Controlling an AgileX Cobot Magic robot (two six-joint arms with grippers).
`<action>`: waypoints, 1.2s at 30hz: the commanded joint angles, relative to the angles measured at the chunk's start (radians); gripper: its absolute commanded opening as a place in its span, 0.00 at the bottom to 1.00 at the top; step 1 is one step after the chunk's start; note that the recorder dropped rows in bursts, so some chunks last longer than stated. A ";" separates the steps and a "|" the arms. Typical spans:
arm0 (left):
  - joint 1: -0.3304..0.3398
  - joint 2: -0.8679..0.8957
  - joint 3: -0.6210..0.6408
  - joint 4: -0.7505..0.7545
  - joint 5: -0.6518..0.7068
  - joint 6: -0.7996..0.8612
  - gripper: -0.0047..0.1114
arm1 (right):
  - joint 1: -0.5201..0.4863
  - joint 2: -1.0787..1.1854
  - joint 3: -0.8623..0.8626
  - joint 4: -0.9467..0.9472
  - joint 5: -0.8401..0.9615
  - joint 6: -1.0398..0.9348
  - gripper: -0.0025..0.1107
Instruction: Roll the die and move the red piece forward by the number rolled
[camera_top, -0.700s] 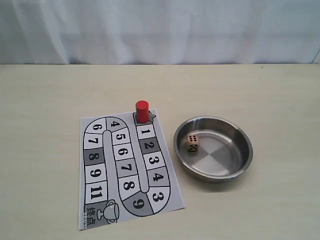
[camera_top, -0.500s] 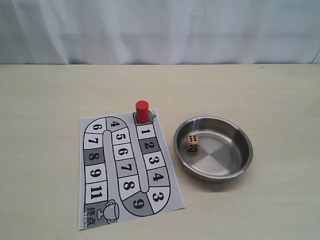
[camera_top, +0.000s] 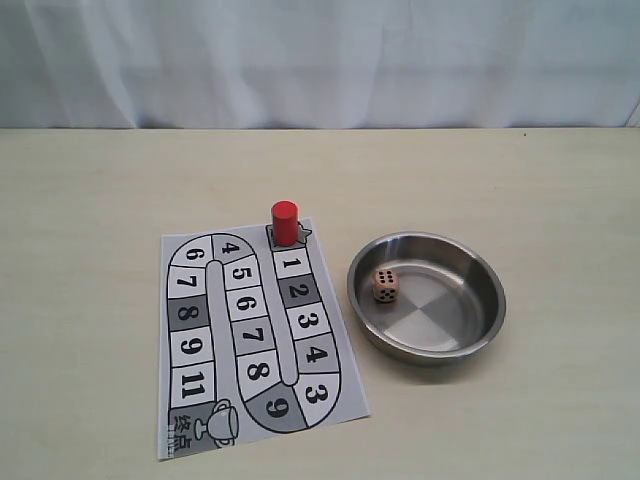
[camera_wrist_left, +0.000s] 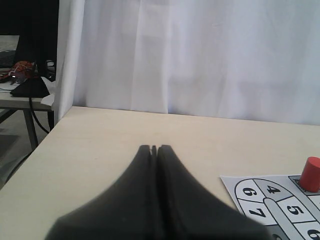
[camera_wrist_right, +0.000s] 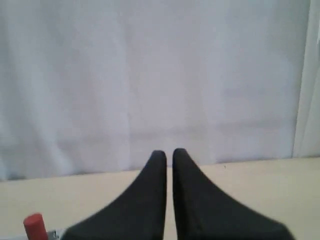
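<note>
The red piece (camera_top: 285, 222) stands upright on the start square at the far end of the printed board (camera_top: 205, 345), just above square 1. The die (camera_top: 386, 285) lies inside the steel bowl (camera_top: 490, 320), near its left wall, with a six-pip face towards the camera. Neither arm appears in the exterior view. In the left wrist view my left gripper (camera_wrist_left: 154, 148) is shut and empty above bare table, with the red piece (camera_wrist_left: 310, 173) off to one side. My right gripper (camera_wrist_right: 169, 152) is shut with only a thin slit between its fingers, holding nothing; the red piece (camera_wrist_right: 35, 226) shows low at the edge.
The board lies flat on a pale wooden table (camera_top: 100, 200), with the bowl right beside it. A white curtain (camera_top: 320, 60) hangs behind the table's far edge. Past the table's left end, the left wrist view shows a second table with cables (camera_wrist_left: 22, 82).
</note>
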 joint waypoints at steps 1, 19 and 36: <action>-0.006 -0.001 -0.005 -0.004 -0.004 -0.004 0.04 | -0.006 -0.005 -0.168 0.041 0.074 0.020 0.06; -0.006 -0.001 -0.005 -0.004 -0.004 -0.004 0.04 | -0.006 0.573 -0.616 0.083 0.446 -0.097 0.21; -0.006 -0.001 -0.005 -0.004 -0.004 -0.004 0.04 | 0.035 1.098 -0.844 0.289 0.747 -0.330 0.50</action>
